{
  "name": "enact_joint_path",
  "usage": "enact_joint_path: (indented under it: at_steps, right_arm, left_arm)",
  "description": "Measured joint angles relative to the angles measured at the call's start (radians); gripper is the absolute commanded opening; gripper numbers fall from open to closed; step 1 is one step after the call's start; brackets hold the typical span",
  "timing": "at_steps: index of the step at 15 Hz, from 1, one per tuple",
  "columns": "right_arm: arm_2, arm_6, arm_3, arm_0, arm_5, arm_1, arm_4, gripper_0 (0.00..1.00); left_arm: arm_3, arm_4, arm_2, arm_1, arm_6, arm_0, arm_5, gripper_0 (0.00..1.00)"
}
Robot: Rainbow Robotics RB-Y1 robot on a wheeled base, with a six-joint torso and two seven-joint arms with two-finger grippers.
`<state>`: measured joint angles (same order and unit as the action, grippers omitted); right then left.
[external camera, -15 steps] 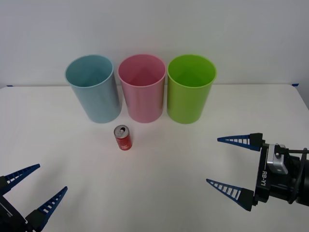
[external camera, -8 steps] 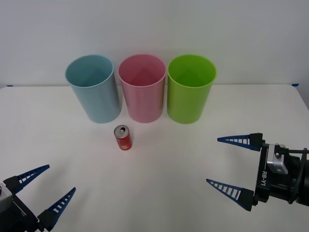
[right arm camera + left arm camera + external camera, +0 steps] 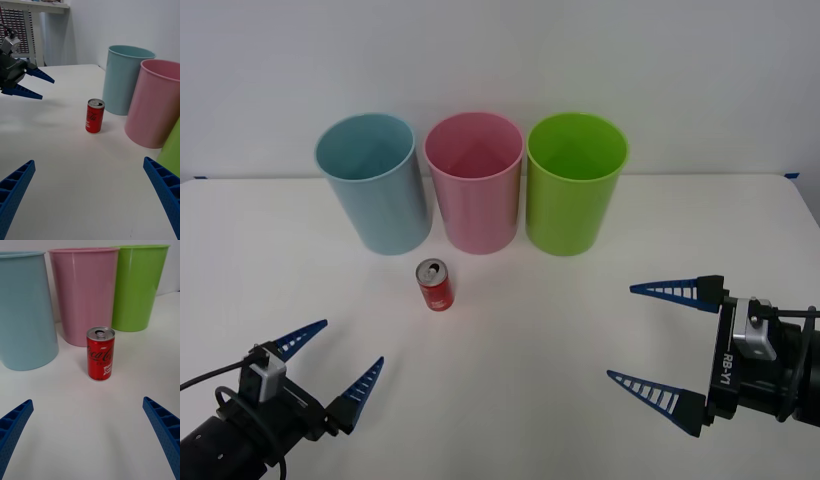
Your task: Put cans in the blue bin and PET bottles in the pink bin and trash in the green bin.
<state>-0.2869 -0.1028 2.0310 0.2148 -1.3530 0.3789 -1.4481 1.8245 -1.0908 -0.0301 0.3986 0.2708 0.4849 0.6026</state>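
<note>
Front view: left gripper (image 3: 340, 367) spread near can (image 3: 434, 285).

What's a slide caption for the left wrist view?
Open left pincer faces the upright red can before the blue bin, pink bin and green bin.

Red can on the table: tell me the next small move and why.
Probably ease the left gripper forward until its open fingers straddle the small red drink can with the silver top. The can stands upright and untouched in front of the tall pale blue plastic bin, and the left wrist view already frames it squarely between the fingers. The right gripper waits open, farther off.
</note>
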Motion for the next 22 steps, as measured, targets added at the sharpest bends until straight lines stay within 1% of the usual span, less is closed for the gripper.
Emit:
enact_joint_path:
  at_steps: [2, 5, 10, 14, 16, 20, 22]
  right_arm:
    - [0.000, 0.000, 0.000, 0.000, 0.000, 0.000, 0.000, 1.00]
    - [0.000, 0.000, 0.000, 0.000, 0.000, 0.000, 0.000, 1.00]
    - [0.000, 0.000, 0.000, 0.000, 0.000, 0.000, 0.000, 1.00]
    - [0.000, 0.000, 0.000, 0.000, 0.000, 0.000, 0.000, 1.00]
    - [0.000, 0.000, 0.000, 0.000, 0.000, 0.000, 0.000, 1.00]
    - [0.000, 0.000, 0.000, 0.000, 0.000, 0.000, 0.000, 1.00]
    - [0.000, 0.000, 0.000, 0.000, 0.000, 0.000, 0.000, 1.00]
  left_arm:
    - [-0.016, -0.061, 0.006, -0.048, -0.018, -0.034, -0.026, 1.00]
    - [-0.055, -0.109, 0.043, -0.066, -0.093, -0.087, -0.056, 1.00]
    - [-0.105, -0.196, 0.076, -0.109, -0.117, -0.159, -0.088, 1.00]
    - [-0.158, -0.295, 0.086, -0.170, -0.135, -0.228, -0.120, 1.00]
    - [-0.203, -0.304, 0.103, -0.182, -0.146, -0.268, -0.140, 1.00]
    - [-0.272, -0.306, 0.152, -0.187, -0.152, -0.342, -0.222, 1.00]
    - [-0.310, -0.295, 0.163, -0.187, -0.159, -0.382, -0.233, 1.00]
